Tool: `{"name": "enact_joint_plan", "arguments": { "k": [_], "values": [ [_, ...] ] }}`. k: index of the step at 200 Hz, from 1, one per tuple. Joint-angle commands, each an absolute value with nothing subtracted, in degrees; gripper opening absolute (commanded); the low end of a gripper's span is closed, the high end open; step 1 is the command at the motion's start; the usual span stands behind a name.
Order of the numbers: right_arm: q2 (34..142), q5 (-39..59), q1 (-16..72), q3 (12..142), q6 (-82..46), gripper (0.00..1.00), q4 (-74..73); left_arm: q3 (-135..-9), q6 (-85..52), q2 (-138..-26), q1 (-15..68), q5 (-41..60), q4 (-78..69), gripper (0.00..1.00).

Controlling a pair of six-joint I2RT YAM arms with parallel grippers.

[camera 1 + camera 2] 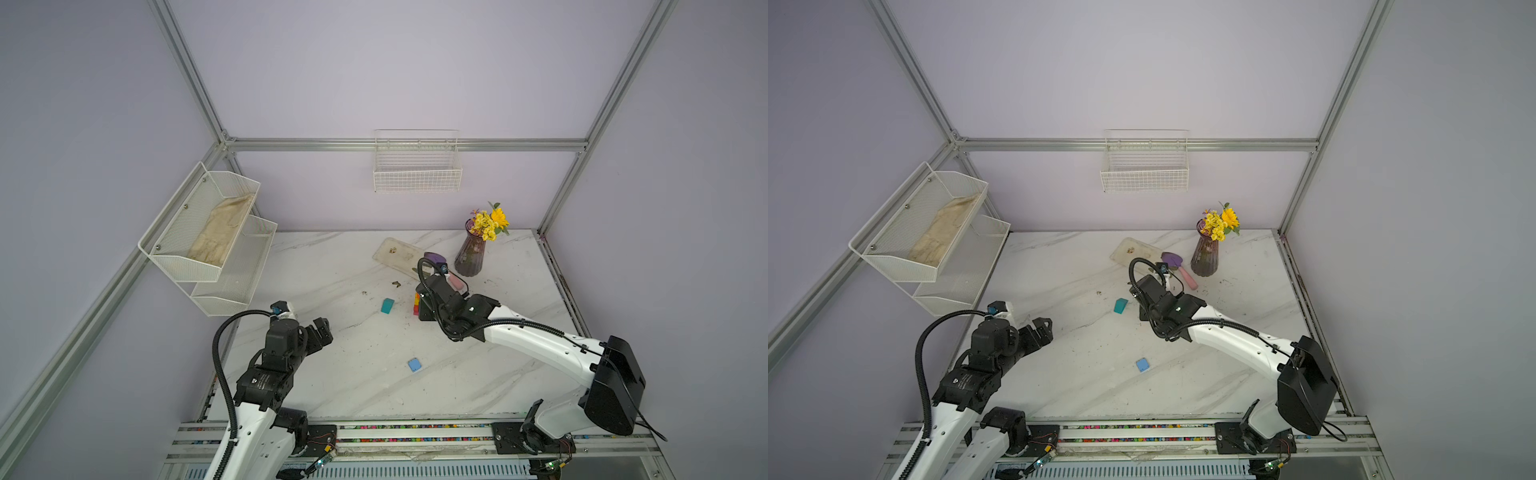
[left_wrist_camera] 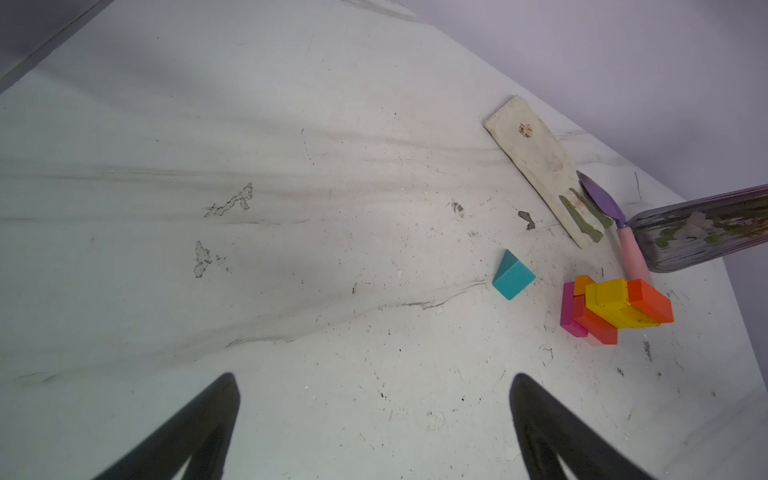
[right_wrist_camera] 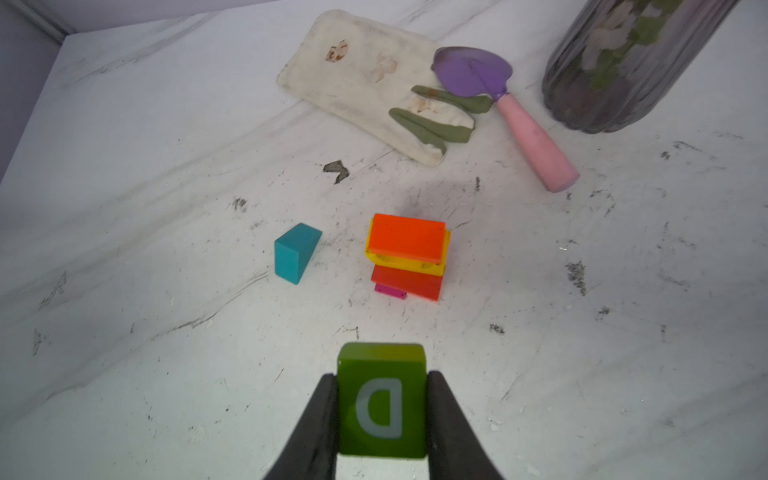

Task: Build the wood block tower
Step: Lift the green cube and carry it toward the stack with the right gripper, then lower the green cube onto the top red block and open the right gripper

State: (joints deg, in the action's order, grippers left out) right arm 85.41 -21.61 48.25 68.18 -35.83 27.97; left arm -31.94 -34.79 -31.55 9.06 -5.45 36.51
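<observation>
The tower (image 3: 407, 253) is a short stack with magenta and red blocks low, yellow above and an orange block on top; it also shows in the left wrist view (image 2: 615, 309). My right gripper (image 3: 381, 376) is shut on a green block (image 3: 381, 401) marked with a white D, held above the table just short of the tower. A teal house-shaped block (image 3: 295, 257) lies beside the tower, apart from it. A blue block (image 1: 414, 365) lies alone nearer the front. My left gripper (image 2: 374, 378) hangs open and empty over bare table at the left (image 1: 320, 330).
A purple ribbed vase (image 1: 471, 253) with yellow flowers stands behind the tower. A purple trowel with a pink handle (image 3: 532, 141) and a soiled white glove (image 3: 365, 83) lie next to it. A wire basket (image 1: 417, 166) hangs on the back wall, and mesh shelves (image 1: 208, 232) on the left wall.
</observation>
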Motion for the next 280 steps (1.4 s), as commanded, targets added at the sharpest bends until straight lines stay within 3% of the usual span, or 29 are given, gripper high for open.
{"name": "enact_joint_plan", "arguments": {
  "k": [1, 48, 144, 280],
  "values": [
    [85.23, -20.53, 43.74, 70.00, -34.09, 0.08, 31.07, -29.70, -33.18, -29.77, 8.96, -3.96, 34.01, 1.00],
    [88.81, -18.34, 38.40, 74.17, -32.58, 0.08, 32.15, -29.72, -33.31, -30.35, 9.01, -4.24, 34.04, 1.00],
    [103.10, -14.59, 37.79, 84.24, -32.91, 0.09, 34.52, -29.70, -33.55, -29.97, 8.96, -4.71, 34.36, 1.00],
    [104.51, -14.15, 37.79, 83.35, -33.20, 0.20, 33.47, -29.75, -33.75, -30.19, 8.96, -5.18, 34.45, 1.00]
  ]
}}
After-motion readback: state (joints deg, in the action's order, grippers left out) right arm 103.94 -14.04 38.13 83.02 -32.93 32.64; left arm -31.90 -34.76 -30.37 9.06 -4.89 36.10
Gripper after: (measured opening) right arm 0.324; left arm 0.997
